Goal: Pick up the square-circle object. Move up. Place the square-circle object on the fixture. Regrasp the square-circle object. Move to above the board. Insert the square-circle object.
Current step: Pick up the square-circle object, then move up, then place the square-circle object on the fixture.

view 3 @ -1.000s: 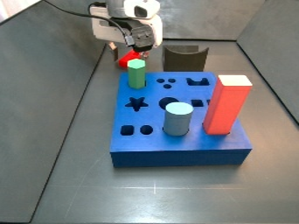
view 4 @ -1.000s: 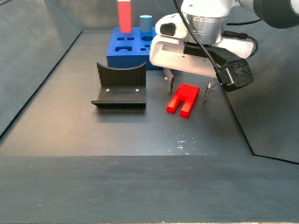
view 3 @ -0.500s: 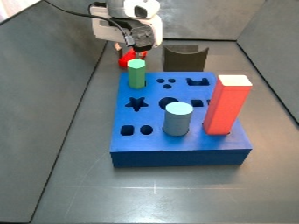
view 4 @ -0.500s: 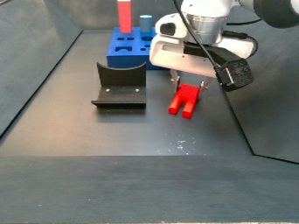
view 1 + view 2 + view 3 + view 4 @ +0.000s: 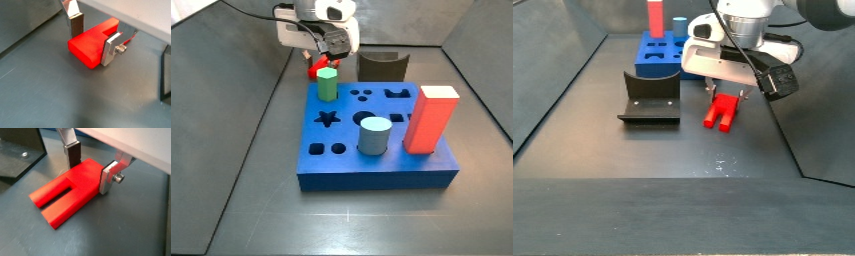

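We see the end effector [image 5: 727,96] has shifted slightly, pinching the red square-circle object [image 5: 720,110]. One board [image 5: 372,140], three pegs in it, one fixture [image 5: 649,98].

1. The gripper [image 5: 321,62] sits at the far end of the dark floor, behind the board [image 5: 378,145], with the white arm body above it.
2. A small patch of the red square-circle object [image 5: 315,69] shows just under the gripper; whether the fingers clamp it cannot be told here.
3. A green hexagonal prism [image 5: 327,84] stands upright in the board's far left corner, partly hiding the red piece.
4. The fixture [image 5: 381,67] stands behind the board, just beside the gripper.
5. A grey-blue cylinder [image 5: 373,136] stands upright near the board's middle.
6. A tall red-orange block [image 5: 430,120] with a pale top stands upright at the board's right edge.
7. Dark star, round and square holes show in the board's top.
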You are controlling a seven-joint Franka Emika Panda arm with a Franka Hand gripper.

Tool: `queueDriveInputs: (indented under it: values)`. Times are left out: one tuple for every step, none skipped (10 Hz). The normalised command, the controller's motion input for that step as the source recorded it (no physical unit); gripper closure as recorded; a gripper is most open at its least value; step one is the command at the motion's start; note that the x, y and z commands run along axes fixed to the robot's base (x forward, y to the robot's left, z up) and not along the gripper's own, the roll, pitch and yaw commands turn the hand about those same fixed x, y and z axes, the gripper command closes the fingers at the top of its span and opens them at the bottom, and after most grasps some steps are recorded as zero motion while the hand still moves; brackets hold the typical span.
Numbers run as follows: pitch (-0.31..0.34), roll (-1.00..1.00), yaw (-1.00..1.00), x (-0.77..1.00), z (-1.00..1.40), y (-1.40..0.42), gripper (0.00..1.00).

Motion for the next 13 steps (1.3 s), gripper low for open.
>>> queueDriveInputs:
  values:
    - [0.0, 0.0, 0.0, 0.0, 0.0, 0.0, 1.0]
    - [0.0, 0.0, 0.0, 0.0, 0.0, 0.0, 1.0]
    - [0.0, 0.0, 0.0, 0.0, 0.0, 0.0, 1.0]
    - [0.0, 0.0, 0.0, 0.0, 0.83, 0.0, 1.0]
    - [0.004, -0.01, -0.01, 0.0, 0.83, -0.04, 1.0]
    - [0.028, -0.01, -0.01, -0.04, 0.74, -0.04, 1.0]
    - [0.034, 0.0, 0.0, -0.03, 0.63, -0.02, 1.0]
    - [0.041, 0.0, 0.0, -0.02, 0.45, -0.01, 1.0]
    - [0.045, 0.0, 0.0, -0.02, 0.3, -0.01, 1.0]
    - [0.0, 0.0, 0.0, 0.0, 1.0, 0.0, 1.0]
    - [-0.021, 0.01, 0.0, 0.01, 1.0, 0.0, 1.0]
    - [0.011, 0.0, 0.0, -0.01, 1.0, 0.0, 1.0]
    - [0.02, 0.01, 0.0, -0.01, 1.0, 0.0, 1.0]
